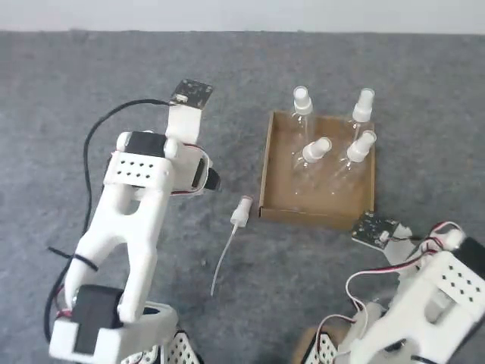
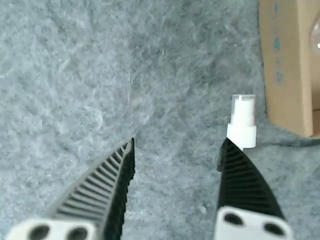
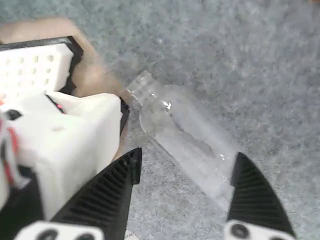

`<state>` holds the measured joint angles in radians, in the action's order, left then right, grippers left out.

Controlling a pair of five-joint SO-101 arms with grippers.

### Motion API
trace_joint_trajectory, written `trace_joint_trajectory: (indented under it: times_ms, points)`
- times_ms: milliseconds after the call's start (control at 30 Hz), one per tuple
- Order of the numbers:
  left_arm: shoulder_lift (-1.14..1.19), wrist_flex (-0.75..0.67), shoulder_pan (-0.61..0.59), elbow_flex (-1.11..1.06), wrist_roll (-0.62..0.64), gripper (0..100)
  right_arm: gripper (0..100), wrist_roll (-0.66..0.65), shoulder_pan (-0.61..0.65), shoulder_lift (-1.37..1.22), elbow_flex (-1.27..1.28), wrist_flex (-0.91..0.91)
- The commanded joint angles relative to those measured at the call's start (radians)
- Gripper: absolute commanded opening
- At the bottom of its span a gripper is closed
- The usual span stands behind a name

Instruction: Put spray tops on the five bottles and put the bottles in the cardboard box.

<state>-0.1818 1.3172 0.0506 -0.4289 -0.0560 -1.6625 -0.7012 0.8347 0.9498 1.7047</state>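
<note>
A loose white spray top (image 1: 242,209) with a long thin tube lies on the grey carpet, just left of the cardboard box (image 1: 314,215). My left gripper (image 2: 177,145) hovers open low over the carpet. The spray top (image 2: 242,122) lies just beyond one of its fingertips (image 2: 227,150), outside the gap. Several clear bottles (image 1: 316,152) with spray tops on stand inside the box. A clear bottle (image 3: 185,135) with a bare neck lies on its side on the carpet. My right gripper (image 3: 187,156) is open above it, a finger on each side of its body.
The box's corner (image 2: 282,65) is close to the spray top on the far side. The right arm (image 1: 424,303) is folded back at the front right beside a white base (image 3: 35,67). Bare carpet lies left and behind the left arm (image 1: 144,174).
</note>
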Motion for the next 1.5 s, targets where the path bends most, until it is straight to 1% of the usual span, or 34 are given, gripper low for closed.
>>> trace_joint_trajectory:
  times_ms: [0,200,233,300,467,533,700,833,1000,1133,1233,1267,1367,1467]
  points:
    - [-0.058,-0.021,0.002,0.002,-0.006,25,18.8,-0.020,-0.027,0.025,0.072,-0.054]
    - [-0.057,-0.020,-0.002,-0.001,-0.005,25,18.8,-0.012,-0.030,0.025,0.175,-0.157]
    - [-0.054,-0.020,-0.002,-0.001,-0.005,25,18.8,0.017,-0.030,0.025,0.196,-0.188]
    - [-0.052,-0.020,-0.002,-0.001,-0.005,25,18.6,0.123,-0.027,0.025,0.236,-0.288]
    - [-0.052,-0.018,-0.002,-0.001,-0.003,25,18.4,0.446,-0.027,0.033,0.302,-0.619]
    - [-0.052,-0.017,-0.002,-0.001,-0.003,25,18.4,0.519,-0.027,0.033,0.299,-0.688]
    - [-0.057,-0.020,-0.002,-0.016,-0.003,25,18.4,0.551,-0.025,0.025,0.298,-0.710]
    - [-0.058,-0.021,0.006,-0.042,-0.003,25,18.3,0.669,-0.015,0.025,0.276,-0.711]
    - [-0.060,-0.043,0.002,-0.070,-0.012,25,15.7,0.873,0.033,0.024,0.215,-0.704]
    - [-0.060,-0.043,0.008,-0.087,-0.015,24,15.5,0.941,0.074,0.008,0.203,-0.702]
    - [-0.060,-0.043,0.002,-0.107,-0.063,24,15.5,0.954,0.074,-0.071,0.147,-0.704]
    - [-0.060,-0.055,0.003,-0.120,-0.068,24,15.5,0.977,0.073,-0.114,0.112,-0.704]
    - [-0.064,-0.124,0.005,-0.180,-0.074,24,15.5,1.042,0.077,-0.259,-0.020,-0.700]
    - [-0.091,-0.199,0.006,-0.249,-0.075,24,15.5,1.048,0.081,-0.389,-0.135,-0.700]
